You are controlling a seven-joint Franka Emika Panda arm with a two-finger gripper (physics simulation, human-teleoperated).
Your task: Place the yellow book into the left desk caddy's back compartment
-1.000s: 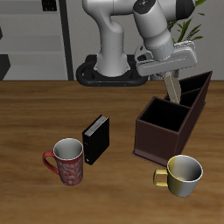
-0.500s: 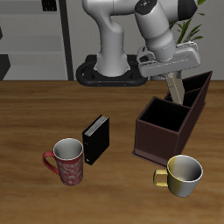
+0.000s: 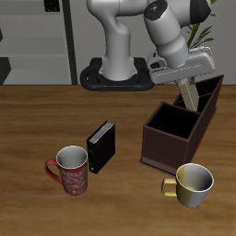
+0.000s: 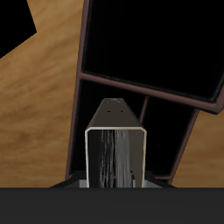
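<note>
A robot gripper point(image 3: 187, 81), jaws clamped on the top edge of a thin, stiff, likely light yellow book point(image 3: 190, 95), holds it upright above the left desk caddy point(image 3: 175, 136).

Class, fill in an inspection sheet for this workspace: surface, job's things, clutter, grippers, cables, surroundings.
Surface: wooden table, bare wood between the items.
Job's things: yellow book held upright over the left desk caddy; the wrist view shows the book's edge above the partitions; not released.
Clutter: black book standing on edge; red mug; yellow mug by the caddy's front.
Grippers: gripper, jaws closed on the book.
Cables: nothing seen.
Surroundings: shelving behind; plant leaves behind the arm.
</note>
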